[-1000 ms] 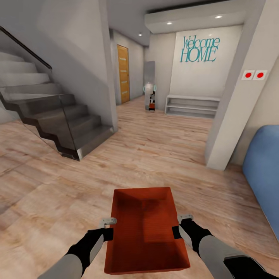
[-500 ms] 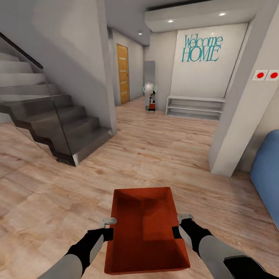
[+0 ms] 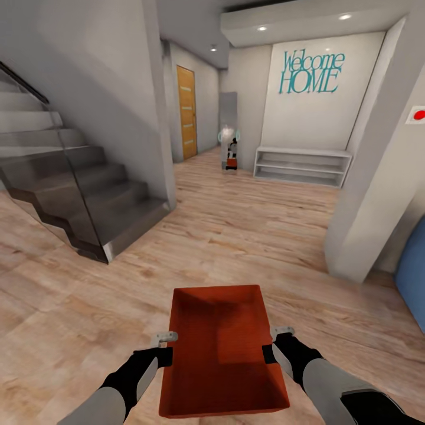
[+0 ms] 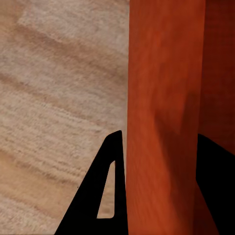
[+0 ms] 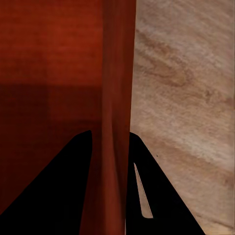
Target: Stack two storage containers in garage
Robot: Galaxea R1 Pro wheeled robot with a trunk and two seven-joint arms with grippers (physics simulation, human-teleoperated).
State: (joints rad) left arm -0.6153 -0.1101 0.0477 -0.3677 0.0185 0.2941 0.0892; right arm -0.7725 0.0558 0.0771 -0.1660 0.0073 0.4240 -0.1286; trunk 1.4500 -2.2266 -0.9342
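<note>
I carry one red-orange storage container (image 3: 221,348), open-topped and empty, held level above the light wood-plank floor in front of me. My left gripper (image 3: 166,356) is shut on its left wall, and my right gripper (image 3: 268,353) is shut on its right wall. In the left wrist view the container wall (image 4: 164,122) stands between the two black fingers (image 4: 105,196). In the right wrist view the wall (image 5: 116,98) is likewise pinched between the black fingers (image 5: 139,191). Wood flooring shows beside the container in both wrist views.
A glass-sided grey staircase (image 3: 77,189) rises at the left. A white pillar (image 3: 378,177) and a blue sofa edge (image 3: 413,283) stand at the right. Ahead, a hallway leads to an orange door (image 3: 187,112), a white low shelf (image 3: 302,166) and a "Welcome HOME" wall (image 3: 310,74).
The whole view has shifted: the pillar and sofa slid right, and the staircase slid left, so the camera moved forward. The container and both grippers keep the same hold.
</note>
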